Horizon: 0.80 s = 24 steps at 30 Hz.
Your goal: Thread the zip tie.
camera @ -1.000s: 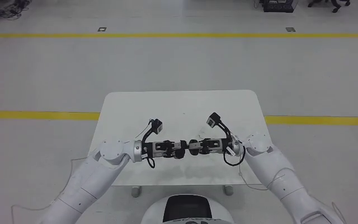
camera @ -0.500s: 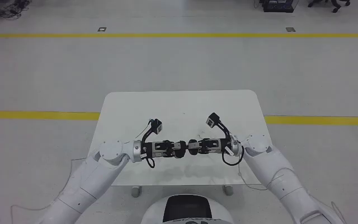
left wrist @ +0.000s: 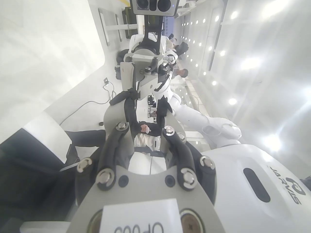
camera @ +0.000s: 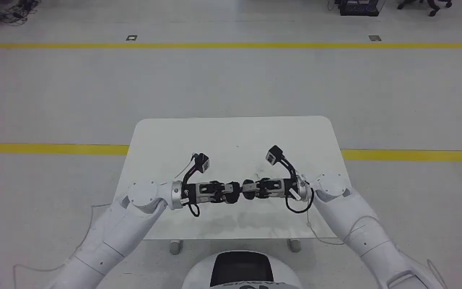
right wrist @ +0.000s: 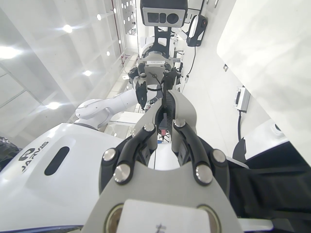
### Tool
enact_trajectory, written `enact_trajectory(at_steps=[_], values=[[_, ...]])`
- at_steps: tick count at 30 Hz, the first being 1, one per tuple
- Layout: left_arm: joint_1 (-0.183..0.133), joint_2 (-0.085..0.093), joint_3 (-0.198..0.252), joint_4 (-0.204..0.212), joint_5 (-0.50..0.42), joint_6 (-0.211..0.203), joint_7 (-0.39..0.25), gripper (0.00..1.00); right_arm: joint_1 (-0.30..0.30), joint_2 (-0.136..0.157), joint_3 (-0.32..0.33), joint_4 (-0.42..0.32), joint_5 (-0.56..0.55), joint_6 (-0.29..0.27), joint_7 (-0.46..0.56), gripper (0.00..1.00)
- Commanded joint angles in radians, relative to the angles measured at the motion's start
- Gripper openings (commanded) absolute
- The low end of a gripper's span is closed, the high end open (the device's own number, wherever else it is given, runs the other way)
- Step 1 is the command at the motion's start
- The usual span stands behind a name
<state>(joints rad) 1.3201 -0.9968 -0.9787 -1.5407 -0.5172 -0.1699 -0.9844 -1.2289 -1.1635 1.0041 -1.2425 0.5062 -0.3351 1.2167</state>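
Both arms bend inward over the near half of the white bench point(camera: 238, 134). The left hand point(camera: 232, 192) and the right hand point(camera: 251, 189) meet tip to tip above it, level with each other and raised clear of the top.

The left hand is partly open. In its own wrist view its two black-padded fingers point(left wrist: 130, 116) stand apart with a plain gap between them, and the right wrist view shows the same spread from the front.

The right hand is drawn together. Its white fingers point(right wrist: 185, 107) converge until the black pads point(right wrist: 167, 105) lie against each other near the tips, with a sliver between them at most. I cannot tell whether anything is pinched there. Its tips lie just beside one finger of the left hand, touching it or nearly so.

The zip tie point(right wrist: 153, 89) is hard to make out. In the right wrist view a thin dark strip runs across the front of the left hand, between its spread fingers and just beyond the right hand's tips. It looks like the tie, but it is too thin to be sure. I cannot tell which hand, if either, has hold of it.

The bench stands on a pale floor point(camera: 231, 79), and a yellow line point(camera: 65, 148) runs past it on both sides.
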Motion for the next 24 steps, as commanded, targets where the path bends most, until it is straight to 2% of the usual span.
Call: enact_trajectory(at_steps=[1, 14, 24], values=[[0.001, 0.001, 0.000, -0.002, 0.003, 0.000, 0.005, 0.18, -0.003, 0.001, 0.003, -0.003, 0.001, -0.005, -0.008, 0.00], [0.004, 0.005, 0.005, -0.016, 0.032, 0.006, 0.034, 0.10, -0.014, 0.001, 0.005, -0.022, -0.003, -0.003, -0.025, 0.00], [0.002, 0.008, 0.007, -0.019, 0.037, 0.008, 0.040, 0.09, -0.005, -0.001, -0.003, -0.018, 0.003, -0.005, -0.019, 0.00]])
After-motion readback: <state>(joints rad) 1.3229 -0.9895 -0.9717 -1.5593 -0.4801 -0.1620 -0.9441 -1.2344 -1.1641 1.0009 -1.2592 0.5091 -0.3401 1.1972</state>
